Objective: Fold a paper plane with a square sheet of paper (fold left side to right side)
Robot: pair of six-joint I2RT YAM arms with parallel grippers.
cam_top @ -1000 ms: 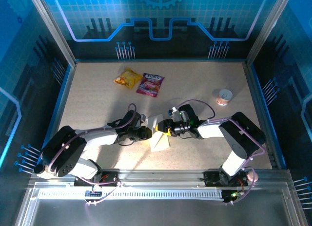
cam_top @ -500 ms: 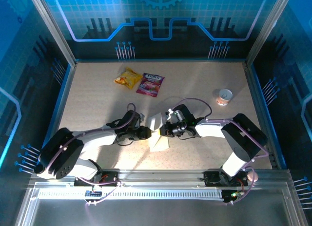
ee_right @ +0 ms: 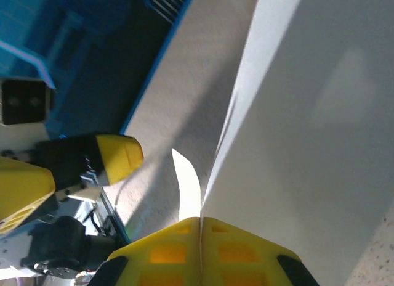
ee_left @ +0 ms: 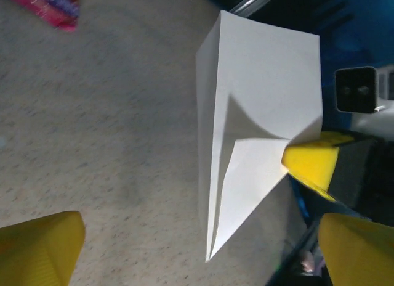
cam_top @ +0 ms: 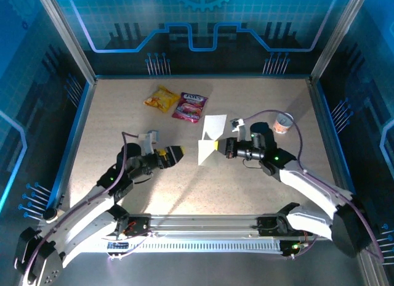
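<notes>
Paper plane (cam_top: 209, 140) pinched by outstretched right pincer (cam_top: 216, 148); left pincer (cam_top: 175, 154) wide.

The top external camera looks steeply down on the whole table (cam_top: 117, 113) from behind both arm bases. The wrist cameras sit close behind the left tool (cam_top: 175, 154) and right tool (cam_top: 215, 148), facing each other, sharing the sheet of paper (cam_top: 211, 133) between them.

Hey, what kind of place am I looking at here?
Probably a robot lab test cell or demo booth: a table walled in by blue printed panels on metal frame posts, with a left arm and right arm bolted at its near edge.
</notes>
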